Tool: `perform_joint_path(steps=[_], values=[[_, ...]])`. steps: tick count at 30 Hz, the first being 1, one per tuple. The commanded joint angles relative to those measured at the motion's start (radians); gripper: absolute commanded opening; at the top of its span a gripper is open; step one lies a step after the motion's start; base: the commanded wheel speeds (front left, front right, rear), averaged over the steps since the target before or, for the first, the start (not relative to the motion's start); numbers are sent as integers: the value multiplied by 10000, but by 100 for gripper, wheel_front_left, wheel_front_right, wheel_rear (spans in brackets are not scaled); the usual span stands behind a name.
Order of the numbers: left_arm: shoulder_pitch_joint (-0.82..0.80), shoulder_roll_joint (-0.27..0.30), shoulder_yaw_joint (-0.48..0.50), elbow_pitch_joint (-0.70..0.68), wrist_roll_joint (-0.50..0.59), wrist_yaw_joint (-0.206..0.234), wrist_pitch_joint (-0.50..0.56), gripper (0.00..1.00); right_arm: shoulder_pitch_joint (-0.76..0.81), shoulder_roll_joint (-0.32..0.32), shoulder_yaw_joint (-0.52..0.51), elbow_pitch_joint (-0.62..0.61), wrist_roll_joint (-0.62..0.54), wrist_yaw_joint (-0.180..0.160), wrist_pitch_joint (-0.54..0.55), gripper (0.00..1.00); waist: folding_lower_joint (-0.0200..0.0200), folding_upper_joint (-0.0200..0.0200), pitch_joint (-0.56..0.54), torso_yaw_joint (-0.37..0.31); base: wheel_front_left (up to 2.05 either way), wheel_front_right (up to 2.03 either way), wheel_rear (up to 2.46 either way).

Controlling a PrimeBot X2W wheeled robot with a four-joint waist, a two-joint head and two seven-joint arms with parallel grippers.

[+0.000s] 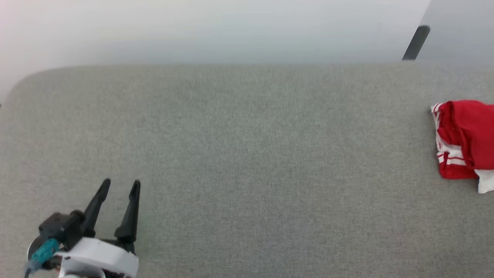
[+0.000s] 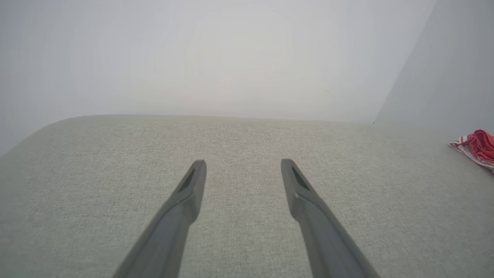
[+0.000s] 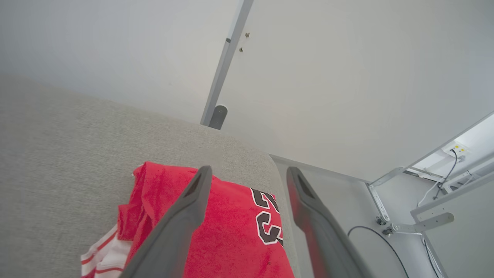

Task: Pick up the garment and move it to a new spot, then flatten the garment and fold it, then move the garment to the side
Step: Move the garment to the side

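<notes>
I see the red shirt (image 1: 463,139) at the grey cushion's (image 1: 247,154) right edge, my right gripper (image 3: 247,170) spread empty over it, my left gripper (image 1: 119,184) spread empty near the front-left corner

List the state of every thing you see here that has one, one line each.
garment: loosely folded bundle, lying at the right end of the grey surface, not gripped.
left gripper: open, nothing between its fingers.
right gripper: open, over the garment, holding nothing.

a bare lab-like test room: plain white walls (image 3: 347,96), metal strut (image 3: 225,58), grey padded worktable (image 1: 247,154).
</notes>
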Motion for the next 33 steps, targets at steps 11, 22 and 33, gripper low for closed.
perform_joint_path(steps=[11, 22, 33], values=[[1294, 171, 577, -165, -260, 337, -39, 100, 1832, 1391, -774, -699, -16, -12, -1361, 100, 0, 0, -1771, 36, 0, 0, 0], [2447, 80, 1519, -583, -321, 485, -35, 100, 4431, 2677, -2227, -3037, -638, -12, -1519, 100, 0, 0, -2295, 54, 0, 0, 0], [3078, -226, 2358, -533, -123, 72, -36, 100, 6894, 3980, -3594, -5586, -1694, -12, -1512, 100, 0, 0, -2493, 202, 0, 0, 0]])
